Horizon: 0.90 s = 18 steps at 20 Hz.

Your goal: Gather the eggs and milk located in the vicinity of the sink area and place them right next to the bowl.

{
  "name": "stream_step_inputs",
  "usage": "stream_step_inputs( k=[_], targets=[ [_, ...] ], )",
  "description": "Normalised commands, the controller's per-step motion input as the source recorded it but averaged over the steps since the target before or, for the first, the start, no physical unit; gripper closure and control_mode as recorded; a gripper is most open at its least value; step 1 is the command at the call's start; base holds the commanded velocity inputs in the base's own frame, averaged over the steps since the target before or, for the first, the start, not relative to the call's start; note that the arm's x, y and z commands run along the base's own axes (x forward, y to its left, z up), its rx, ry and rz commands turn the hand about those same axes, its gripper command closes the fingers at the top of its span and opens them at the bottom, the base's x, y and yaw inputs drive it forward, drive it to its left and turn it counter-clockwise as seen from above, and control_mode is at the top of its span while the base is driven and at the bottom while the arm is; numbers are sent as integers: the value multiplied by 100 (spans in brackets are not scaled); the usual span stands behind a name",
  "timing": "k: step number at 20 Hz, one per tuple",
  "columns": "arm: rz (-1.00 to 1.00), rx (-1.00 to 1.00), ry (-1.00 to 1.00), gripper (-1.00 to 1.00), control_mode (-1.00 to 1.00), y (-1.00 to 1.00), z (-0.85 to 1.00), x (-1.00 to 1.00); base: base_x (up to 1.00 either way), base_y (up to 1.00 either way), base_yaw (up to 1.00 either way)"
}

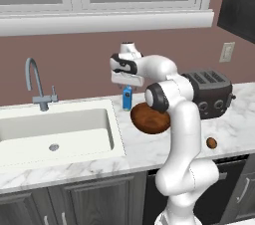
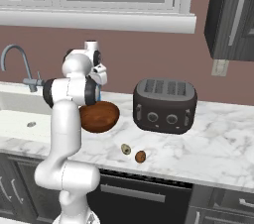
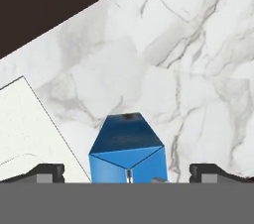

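The blue milk [image 1: 127, 98] carton stands upright on the marble counter between the sink area [image 1: 55, 129] and the brown wooden bowl [image 1: 149, 118]. My gripper [image 1: 124, 82] hangs just above it, pointing down. In the hand view the milk [image 3: 126, 151] sits centred between my fingertips [image 3: 47, 171], and my gripper [image 3: 130, 172] is open, with wide gaps on both sides of the carton. A reddish-brown egg [image 2: 140, 156] and a pale egg [image 2: 126, 149] lie on the counter in front of the bowl [image 2: 99, 116], towards its right. The brown egg [image 1: 211, 143] also lies near the counter's front edge.
A black-and-grey toaster [image 2: 163, 105] stands to the right of the bowl, against the wall. The grey gooseneck faucet [image 1: 35, 79] rises behind the white basin. The sink's rim [image 3: 25, 119] lies close to the carton's left in the hand view.
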Motion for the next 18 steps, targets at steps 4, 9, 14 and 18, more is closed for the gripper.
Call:
stream_step_inputs(
  k=[4, 9, 14, 18],
  targets=[
    [0, 0, 0, -100, -100, 0, -31, -1, 0, 0, 0],
    [0, 0, 0, -100, -100, 0, -9, -1, 0, 0, 0],
    [0, 0, 0, 100, -100, 0, 0, 0, 0, 0, 0],
    [0, 0, 0, 100, -100, 0, 0, 0, 0, 0, 0]
  ],
)
